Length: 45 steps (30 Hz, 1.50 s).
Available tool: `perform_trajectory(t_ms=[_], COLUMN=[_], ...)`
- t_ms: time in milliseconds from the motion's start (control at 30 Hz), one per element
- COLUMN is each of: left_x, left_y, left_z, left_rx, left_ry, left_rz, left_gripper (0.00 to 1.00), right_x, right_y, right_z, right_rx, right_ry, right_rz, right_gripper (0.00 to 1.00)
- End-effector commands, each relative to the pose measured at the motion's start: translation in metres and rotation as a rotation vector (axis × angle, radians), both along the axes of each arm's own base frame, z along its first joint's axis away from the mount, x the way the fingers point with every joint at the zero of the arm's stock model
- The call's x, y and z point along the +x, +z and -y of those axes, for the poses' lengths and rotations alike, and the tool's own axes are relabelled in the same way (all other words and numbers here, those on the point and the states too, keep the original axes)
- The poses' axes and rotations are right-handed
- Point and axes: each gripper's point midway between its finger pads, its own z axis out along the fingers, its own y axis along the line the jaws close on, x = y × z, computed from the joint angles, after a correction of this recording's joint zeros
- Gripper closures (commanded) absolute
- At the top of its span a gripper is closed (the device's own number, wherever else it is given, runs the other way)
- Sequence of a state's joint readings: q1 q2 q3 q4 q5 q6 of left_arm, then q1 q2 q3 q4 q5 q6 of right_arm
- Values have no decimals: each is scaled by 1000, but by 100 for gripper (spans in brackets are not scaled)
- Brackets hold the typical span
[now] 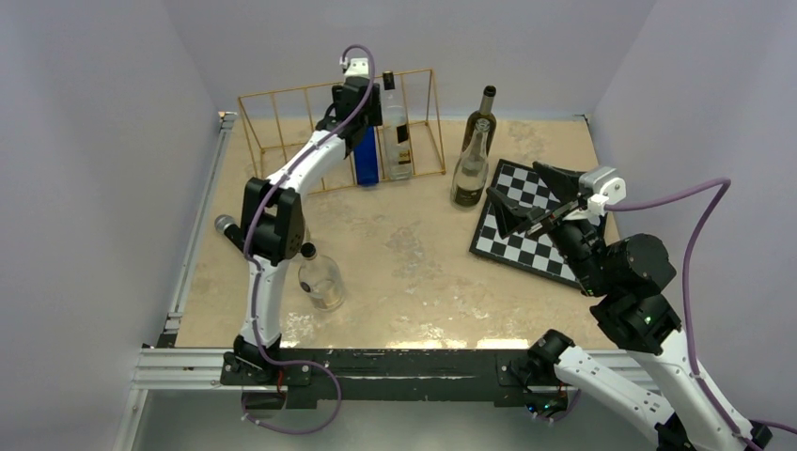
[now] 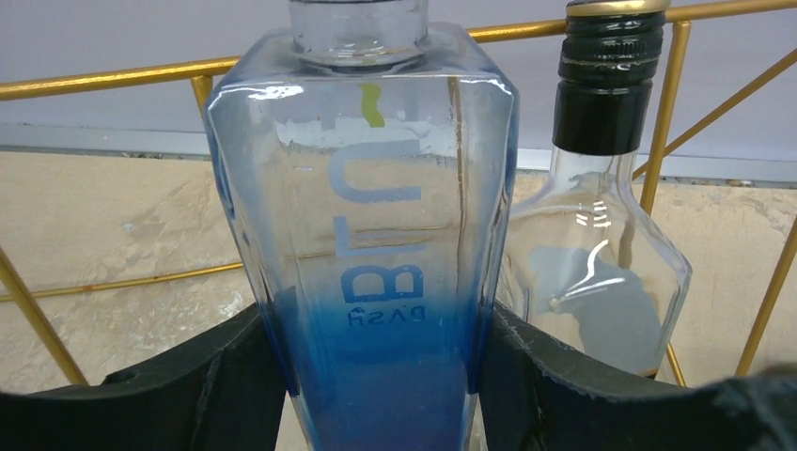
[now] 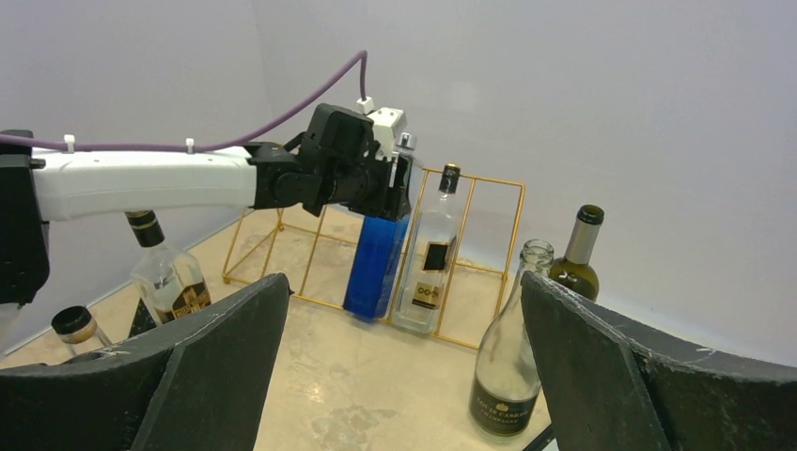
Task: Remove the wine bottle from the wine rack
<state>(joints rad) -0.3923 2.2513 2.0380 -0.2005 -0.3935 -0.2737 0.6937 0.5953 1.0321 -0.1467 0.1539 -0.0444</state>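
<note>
The gold wire wine rack stands at the back of the table. A blue square wine bottle stands upright in it, next to a clear bottle with a black cap. My left gripper reaches into the rack. In the left wrist view its black fingers press both sides of the blue bottle, on the upper half of its body. My right gripper hovers open over the chessboard, nothing between its fingers.
A clear champagne bottle and a dark green bottle stand right of the rack. A squat clear bottle sits by the left arm's base, and another dark-capped bottle lies behind that arm. Walls close in on three sides.
</note>
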Motion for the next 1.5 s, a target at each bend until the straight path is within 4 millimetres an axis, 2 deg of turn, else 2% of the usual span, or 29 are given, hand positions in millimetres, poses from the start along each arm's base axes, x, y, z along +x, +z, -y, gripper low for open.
perform_trajectory(t_ms=[0,233,367,533,567,800,933,1267,1467], left_x=[-14,-43,-68,-101,-107,-150,-177,-250,-294], left_y=[77,126,150,164,161,172,176,157,150], left_z=[-4,4,15,28,30,48,67,143,170], left_rx=[-39,-77,-82,-71,-65,-120,-191,-304,-327], left_ry=[-25,-85,-154,-235,-252,-407,-519,-819,-941], left_rz=[148,298,375,442,442,500,503,442,406], left_gripper=[100,100,100,100,100,100,100,100,100], right_x=[-6,-5,1,2,2,0,-2,-9,-16], right_y=[20,15,10,10,10,11,10,6,9], right_z=[1,1,0,-1,-1,1,4,16,31], right_rx=[39,37,8,-8,-8,-11,-12,-12,0], right_ry=[19,13,-5,-7,-7,-8,-13,-41,-81], right_rz=[52,52,53,54,54,61,65,64,70], right_gripper=[2,2,1,1,1,1,1,1,1])
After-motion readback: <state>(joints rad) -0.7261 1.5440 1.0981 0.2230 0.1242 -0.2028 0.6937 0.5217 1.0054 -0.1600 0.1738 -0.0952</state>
